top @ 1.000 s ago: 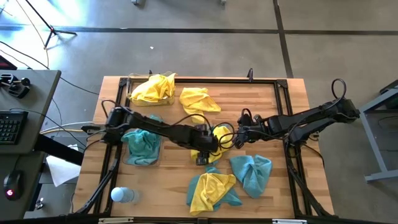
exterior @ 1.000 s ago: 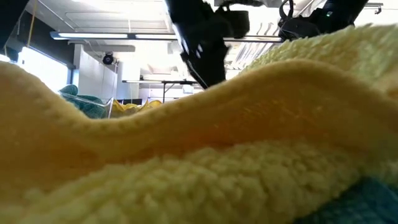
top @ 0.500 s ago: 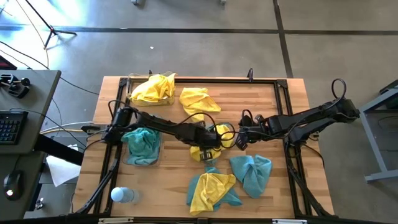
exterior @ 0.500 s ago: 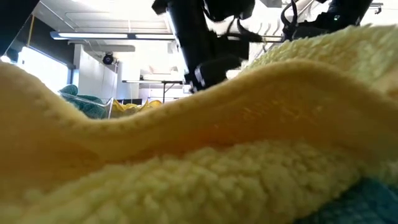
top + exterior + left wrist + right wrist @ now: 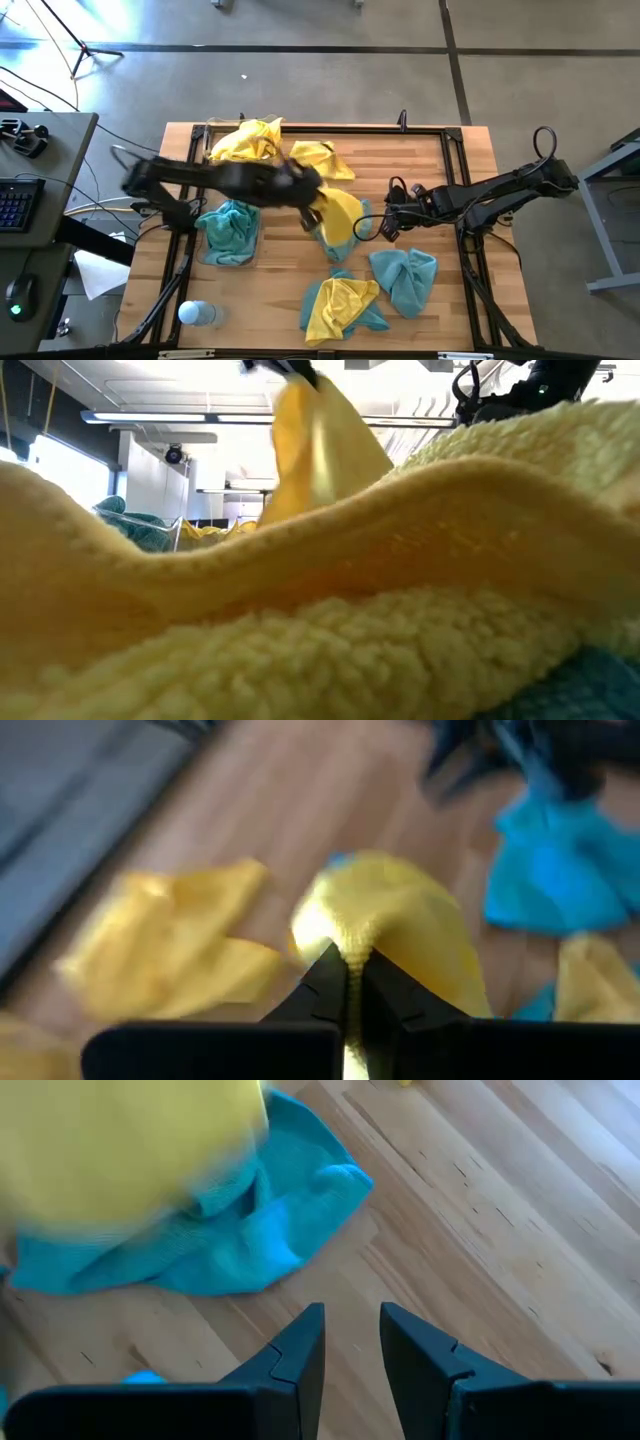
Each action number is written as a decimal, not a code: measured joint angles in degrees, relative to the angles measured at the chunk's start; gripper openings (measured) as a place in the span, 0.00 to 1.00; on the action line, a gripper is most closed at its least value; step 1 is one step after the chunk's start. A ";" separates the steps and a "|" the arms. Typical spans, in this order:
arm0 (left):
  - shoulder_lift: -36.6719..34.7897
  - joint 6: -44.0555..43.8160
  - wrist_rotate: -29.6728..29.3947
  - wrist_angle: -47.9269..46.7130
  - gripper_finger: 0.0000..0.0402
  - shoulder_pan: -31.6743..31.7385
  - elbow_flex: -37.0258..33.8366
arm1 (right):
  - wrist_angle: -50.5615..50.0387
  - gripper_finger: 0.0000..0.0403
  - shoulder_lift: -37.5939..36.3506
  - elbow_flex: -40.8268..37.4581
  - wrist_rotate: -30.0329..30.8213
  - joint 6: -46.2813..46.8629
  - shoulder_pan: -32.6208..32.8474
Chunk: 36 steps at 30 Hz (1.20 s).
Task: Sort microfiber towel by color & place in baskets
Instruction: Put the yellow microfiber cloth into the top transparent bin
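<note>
Left hand (image 5: 352, 982) pinching a limp, fuzzy yellow towel (image 5: 340, 215); right hand (image 5: 350, 1342) slightly spread.

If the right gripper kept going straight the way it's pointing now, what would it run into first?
Probably the teal towel lying on the table just ahead of the right gripper, with the lifted yellow towel hanging right behind it; depth is hard to judge.
</note>
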 joint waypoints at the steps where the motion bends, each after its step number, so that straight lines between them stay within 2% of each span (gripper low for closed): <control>1: -2.30 -0.05 -2.24 -0.76 0.00 0.02 0.00 | 0.17 0.23 0.00 0.00 0.02 0.00 0.00; 11: -22.79 0.29 -23.16 -9.26 0.00 4.21 0.07 | 1.52 0.23 0.00 0.00 3.37 0.02 0.00; 14: -26.68 -0.99 -26.11 -14.21 0.00 8.11 0.07 | 2.30 0.23 0.00 0.00 4.05 0.28 0.00; 19: -29.92 -7.89 -24.12 -24.78 0.00 17.21 0.09 | 3.77 0.23 0.00 0.00 4.06 0.39 -0.02; 23: -29.39 -12.42 -18.79 -31.20 0.00 25.66 0.07 | 6.27 0.23 0.00 0.00 4.79 0.48 -0.02; 28: -24.25 -9.20 -11.70 -32.44 0.00 36.62 0.04 | 10.07 0.23 0.00 0.00 9.30 0.48 -0.07; 32: -17.76 -3.19 -5.40 -32.04 0.00 44.84 0.04 | 12.33 0.23 0.00 0.00 11.49 0.46 -0.07; 34: -14.32 -1.33 -5.07 -32.18 0.00 48.45 0.02 | 12.86 0.23 0.00 0.00 11.84 0.48 -0.07; 36: -11.39 -0.98 -7.84 -31.96 0.00 51.71 -0.02 | 12.97 0.23 0.00 0.00 11.89 0.48 -0.20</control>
